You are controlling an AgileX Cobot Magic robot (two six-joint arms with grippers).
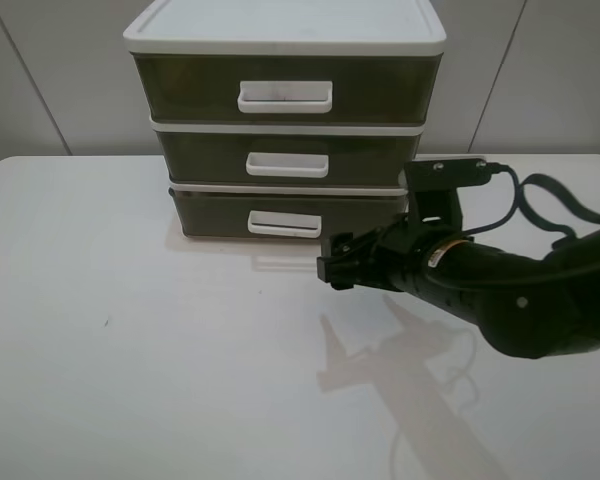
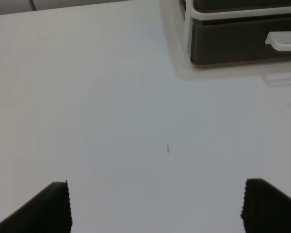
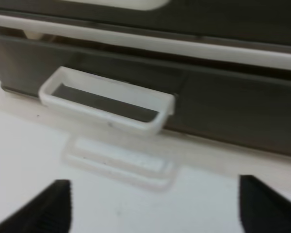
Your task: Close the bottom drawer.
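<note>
The bottom drawer [image 1: 216, 212] is the lowest olive-brown drawer of the white-framed unit [image 1: 284, 34], with a white loop handle [image 1: 284, 224]. Its front stands slightly forward of the middle drawer [image 1: 200, 155] above it. My right gripper [image 1: 336, 262] is open and empty, low over the table just in front of the drawer and right of the handle, apart from both. In the right wrist view the drawer front [image 3: 228, 111] and handle [image 3: 106, 99] are close ahead of the gripper [image 3: 155, 208]. My left gripper [image 2: 155, 208] is open over bare table, with the drawer [image 2: 233, 41] far off.
The white table [image 1: 130, 350] carries the drawer unit at the back centre. The top drawer [image 1: 190, 85] is shut. The right arm [image 1: 520, 295] and its cable [image 1: 540, 200] lie along the right side. The left arm does not show in the exterior view.
</note>
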